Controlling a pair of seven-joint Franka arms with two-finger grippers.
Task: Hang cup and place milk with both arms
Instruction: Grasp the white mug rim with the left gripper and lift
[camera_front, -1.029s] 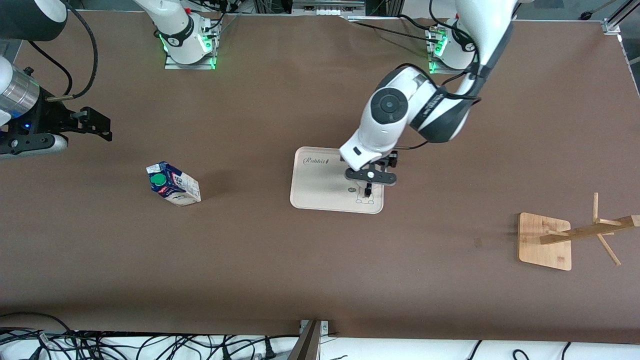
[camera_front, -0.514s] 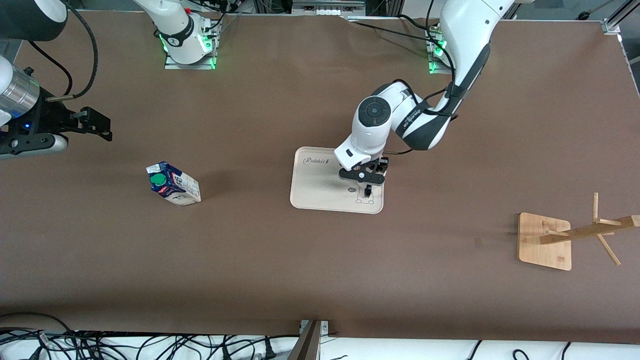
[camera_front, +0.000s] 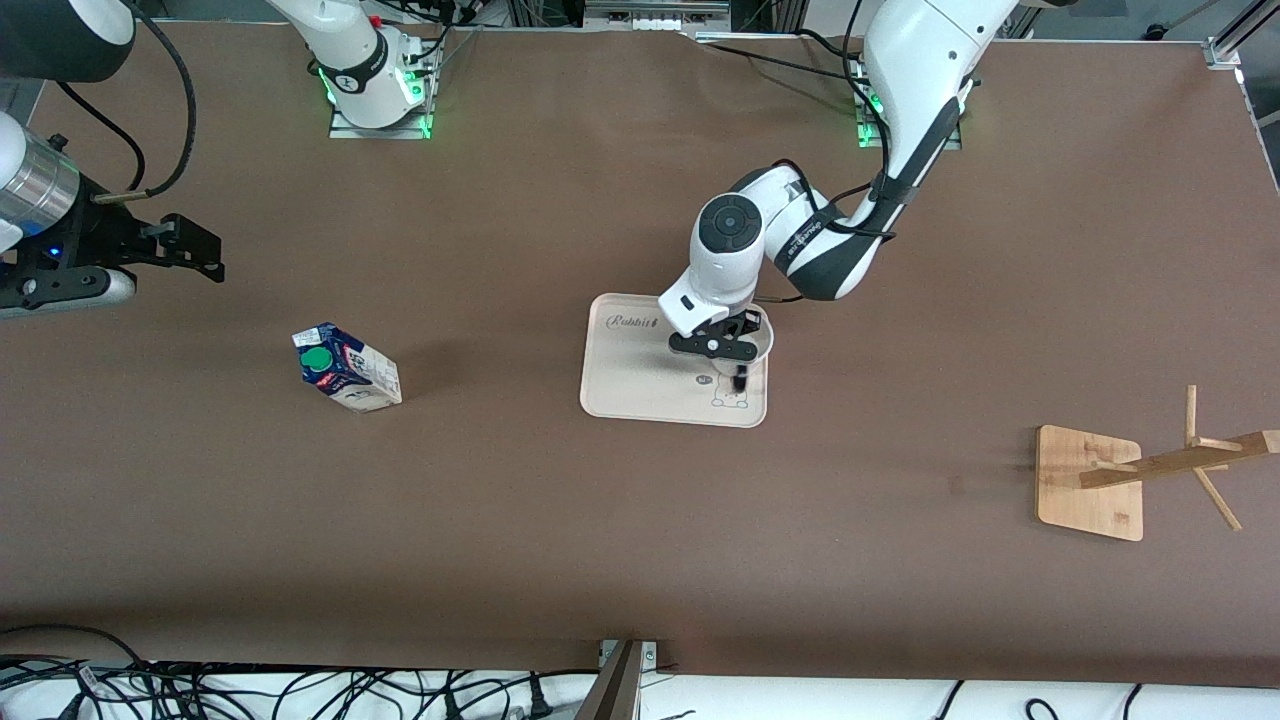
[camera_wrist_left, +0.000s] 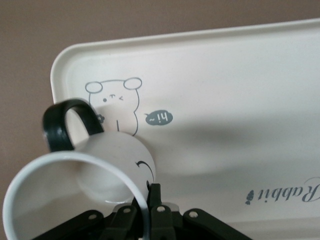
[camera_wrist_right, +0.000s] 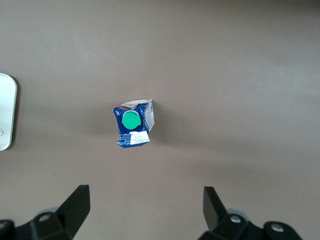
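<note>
The cup (camera_wrist_left: 100, 175) is white with a black handle (camera_wrist_left: 60, 125) and is over the corner of the cream tray (camera_wrist_left: 225, 75) by its bear drawing. My left gripper (camera_wrist_left: 148, 192) is shut on the cup's rim, one finger inside and one outside, across from the handle. In the front view the left gripper (camera_front: 722, 346) covers most of the cup (camera_front: 766, 341). The milk (camera_front: 346, 368) stands on the table toward the right arm's end. It shows from above in the right wrist view (camera_wrist_right: 132, 124). My right gripper (camera_wrist_right: 145, 200) is open and empty, and waits high (camera_front: 195, 250).
The tray (camera_front: 630, 385) lies mid-table. A wooden cup rack (camera_front: 1090, 482) with pegs stands toward the left arm's end, nearer to the front camera than the tray. Brown table lies between the milk and the tray. Cables hang along the front edge.
My left arm has come down and drawn a little toward the right arm's end, bringing its gripper onto the cup. The cup's white rim now shows beside it. The right arm has not moved.
</note>
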